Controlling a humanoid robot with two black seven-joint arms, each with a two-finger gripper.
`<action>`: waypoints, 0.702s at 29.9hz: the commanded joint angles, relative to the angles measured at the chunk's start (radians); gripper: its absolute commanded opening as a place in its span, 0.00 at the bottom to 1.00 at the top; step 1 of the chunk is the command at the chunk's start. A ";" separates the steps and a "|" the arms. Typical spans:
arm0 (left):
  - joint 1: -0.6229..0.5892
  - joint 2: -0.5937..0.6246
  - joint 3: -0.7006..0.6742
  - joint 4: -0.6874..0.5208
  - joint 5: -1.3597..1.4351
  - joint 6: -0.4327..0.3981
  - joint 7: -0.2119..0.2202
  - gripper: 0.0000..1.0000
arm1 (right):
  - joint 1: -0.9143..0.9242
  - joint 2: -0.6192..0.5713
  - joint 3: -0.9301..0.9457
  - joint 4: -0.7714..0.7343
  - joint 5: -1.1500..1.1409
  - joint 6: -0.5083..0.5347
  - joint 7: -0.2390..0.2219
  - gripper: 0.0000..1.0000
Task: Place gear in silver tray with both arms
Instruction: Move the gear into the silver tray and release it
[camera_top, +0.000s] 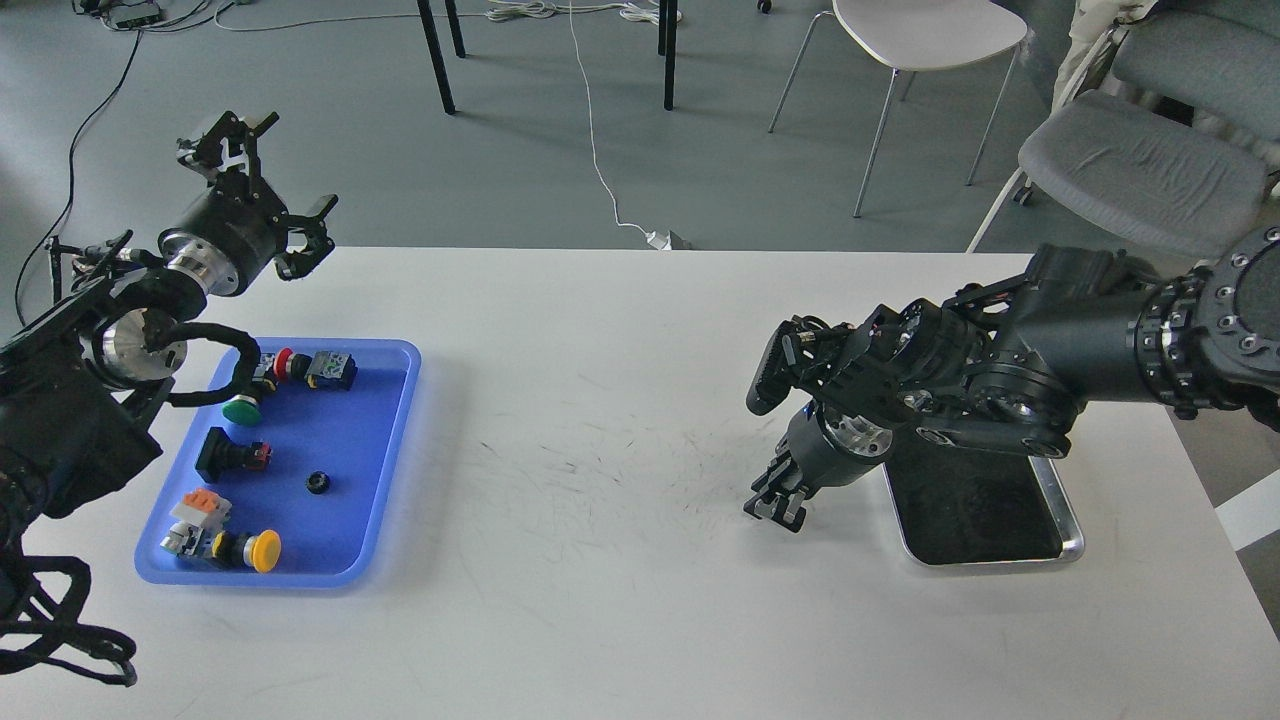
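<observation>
Nothing's picked up yet: the small black gear (318, 483) sits in the blue tray (392, 420) at the worktop's left edge. Left tool (272, 175) hangs wide open above the far-left corner and needs to drop onto the gear. The right tool is nearly closed and empty beside the silver tray (1070, 530).

We see grey floor (520, 150) beyond white tabletop (600, 600); white chair (925, 35), grey padded chairs (1140, 170) at right; cables (600, 150) trailing.
</observation>
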 joint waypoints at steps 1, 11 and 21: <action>0.001 -0.001 0.002 0.000 0.001 0.000 0.002 0.99 | 0.019 -0.019 0.002 0.002 0.007 0.004 0.000 0.11; 0.006 -0.008 0.005 0.000 0.001 0.000 0.002 0.99 | 0.096 -0.260 0.016 0.017 0.018 0.013 0.000 0.05; 0.008 -0.019 0.005 0.000 0.001 0.000 0.000 0.99 | 0.095 -0.510 0.000 0.138 -0.071 0.013 0.000 0.02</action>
